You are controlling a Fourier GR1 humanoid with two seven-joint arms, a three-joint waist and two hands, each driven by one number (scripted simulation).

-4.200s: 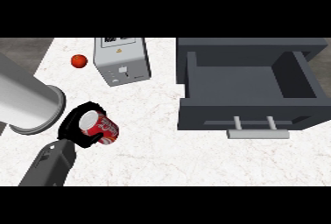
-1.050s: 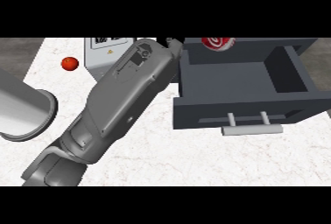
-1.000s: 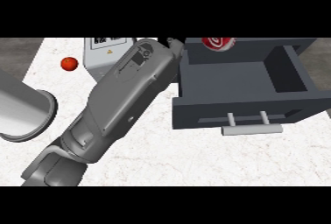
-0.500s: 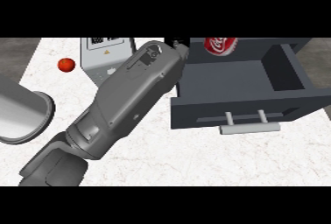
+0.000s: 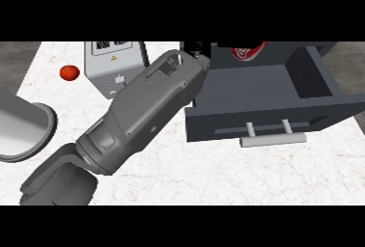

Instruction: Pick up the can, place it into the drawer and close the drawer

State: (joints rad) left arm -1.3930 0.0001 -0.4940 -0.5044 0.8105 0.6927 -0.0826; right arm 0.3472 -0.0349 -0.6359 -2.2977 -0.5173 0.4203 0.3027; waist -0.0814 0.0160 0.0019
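The can point(image 5: 247, 50) is held above the rear of the open drawer point(image 5: 264, 87). The left hand point(image 5: 194, 47) shows only a black sliver at the drawer's rear left corner beside the can, holding it. A grey box point(image 5: 110, 65) and red ball point(image 5: 68, 72) lie on the worktop point(image 5: 214, 169) left of the drawer.

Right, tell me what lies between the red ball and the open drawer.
In the head view, the grey box and the robot's forearm lie between the red ball and the drawer.

One head view looks steeply down, close over the counter point(image 5: 214, 164).
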